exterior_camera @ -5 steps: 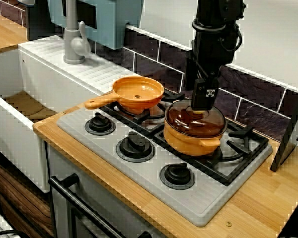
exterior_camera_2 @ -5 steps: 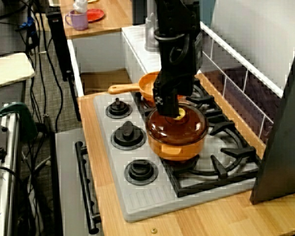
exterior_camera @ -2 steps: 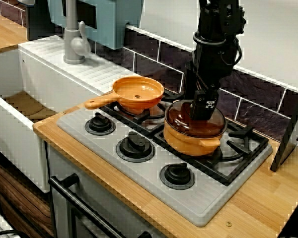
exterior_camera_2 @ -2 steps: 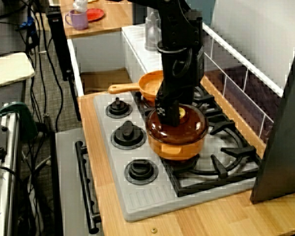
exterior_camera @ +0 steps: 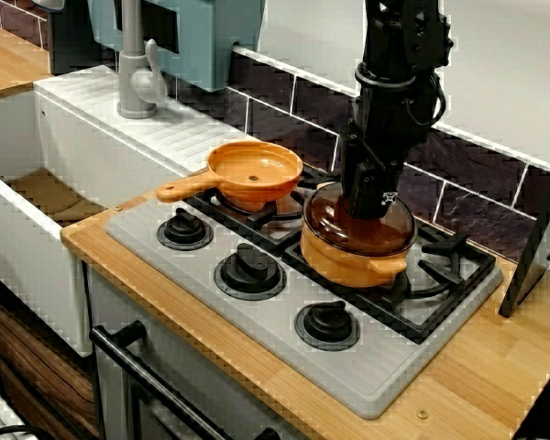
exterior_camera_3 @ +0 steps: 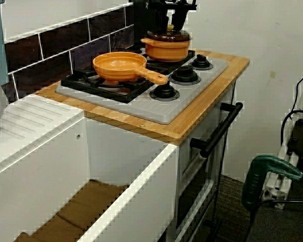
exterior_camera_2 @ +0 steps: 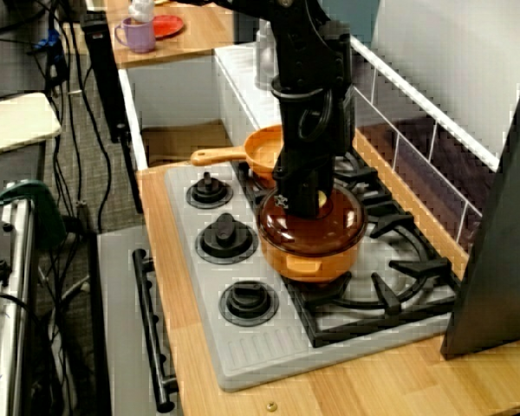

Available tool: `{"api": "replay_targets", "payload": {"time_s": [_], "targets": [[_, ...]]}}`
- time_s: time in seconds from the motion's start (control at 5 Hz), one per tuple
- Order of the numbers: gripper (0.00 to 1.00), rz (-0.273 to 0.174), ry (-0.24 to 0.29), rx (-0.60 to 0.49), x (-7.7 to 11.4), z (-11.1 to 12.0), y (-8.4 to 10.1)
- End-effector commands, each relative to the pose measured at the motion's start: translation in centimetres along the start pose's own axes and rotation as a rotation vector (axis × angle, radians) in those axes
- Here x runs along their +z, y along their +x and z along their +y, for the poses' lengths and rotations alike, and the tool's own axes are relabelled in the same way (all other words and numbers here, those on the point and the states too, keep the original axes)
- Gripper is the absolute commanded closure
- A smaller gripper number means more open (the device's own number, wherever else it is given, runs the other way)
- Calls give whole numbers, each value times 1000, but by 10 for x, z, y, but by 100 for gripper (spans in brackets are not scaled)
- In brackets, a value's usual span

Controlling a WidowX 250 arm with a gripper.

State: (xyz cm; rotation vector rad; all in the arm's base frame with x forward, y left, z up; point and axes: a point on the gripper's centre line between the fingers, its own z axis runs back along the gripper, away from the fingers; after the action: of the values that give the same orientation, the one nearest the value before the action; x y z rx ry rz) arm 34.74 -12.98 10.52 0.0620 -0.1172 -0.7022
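Three fixed views share stove (exterior_camera: 257,316) and pot (exterior_camera: 348,264): front-right, high from right end, low across the sink (exterior_camera_3: 129,194)

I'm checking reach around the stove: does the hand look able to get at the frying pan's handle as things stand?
Probably yes. The frying pan handle sticks out bare toward the stove knobs, and the hand, down at the pot lid, is at least a pan's width from it.
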Motion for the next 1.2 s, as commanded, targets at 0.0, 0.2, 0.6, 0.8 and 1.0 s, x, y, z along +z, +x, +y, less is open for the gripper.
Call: {"api": "replay_targets", "payload": {"time_s": [0.0, 0.2, 0.6, 0.8, 1.0], "targets": [[100, -44, 11, 29, 20, 8, -10], [100, -60, -17, 90, 36, 22, -20], [100, -177, -85, 272, 74, 69, -70], [100, -205, -87, 333, 83, 85, -91], [100, -192, -75, 357, 76, 94, -98]]}}
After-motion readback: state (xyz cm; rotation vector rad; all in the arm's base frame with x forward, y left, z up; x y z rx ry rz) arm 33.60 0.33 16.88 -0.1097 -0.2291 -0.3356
